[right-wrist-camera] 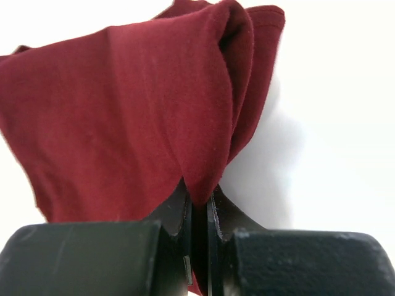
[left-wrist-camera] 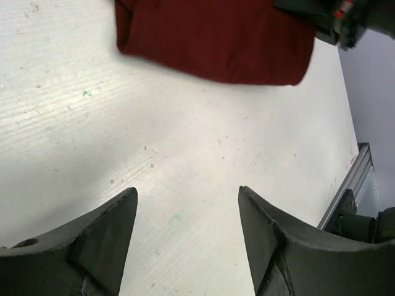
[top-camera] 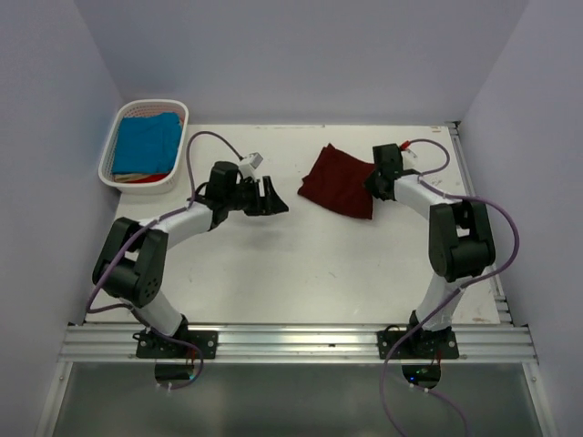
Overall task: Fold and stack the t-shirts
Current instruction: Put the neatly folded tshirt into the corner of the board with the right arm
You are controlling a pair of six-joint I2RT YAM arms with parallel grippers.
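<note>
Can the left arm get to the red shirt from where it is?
Probably yes. The open left gripper faces the maroon t-shirt, with only table between them. The right gripper pinches the shirt's edge.

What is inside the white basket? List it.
In the white basket a turquoise-blue t-shirt lies on top; pale and red cloth edges peek out beneath. Anything deeper is covered.

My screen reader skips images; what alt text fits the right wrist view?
The right claw, shut, pinches a fold of the dark maroon t-shirt, which bunches upward and fills the left and centre of the frame.
</note>
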